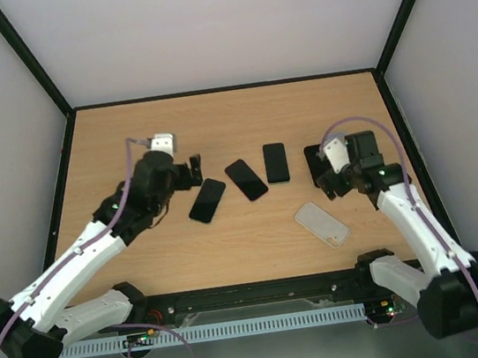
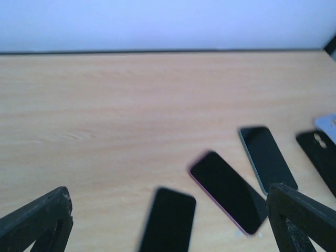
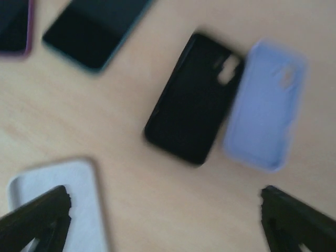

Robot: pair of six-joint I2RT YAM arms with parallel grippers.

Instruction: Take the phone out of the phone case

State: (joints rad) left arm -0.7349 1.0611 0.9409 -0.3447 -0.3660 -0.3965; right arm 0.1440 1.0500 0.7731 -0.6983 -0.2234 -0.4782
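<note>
Phones, three, flat and dark side up in a loose row at the middle of the table (image 1: pixel 126 132), none touching: middle phone (image 1: pixel 246 180) with a pink rim about it, seemingly its own frame; right phone (image 1: pixel 275 162) with a teal rim likewise; left phone (image 1: pixel 207 200), rim not discernible. Left gripper (image 1: pixel 192 171) high above the table, short of the left phone, jaws spread wide, nothing held; in the wrist view that phone's end lies between the two fingers. Right gripper (image 1: pixel 320 175) — jaws likewise wide, empty — close by the black case (image 3: pixel 191 100), an empty shell lying hollow side up; lavender case (image 3: pixel 265 105) just beside it, long edges meeting or nearly so, also empty; pale case (image 1: pixel 322 223) apart from these — nearer the arm bases.
</note>
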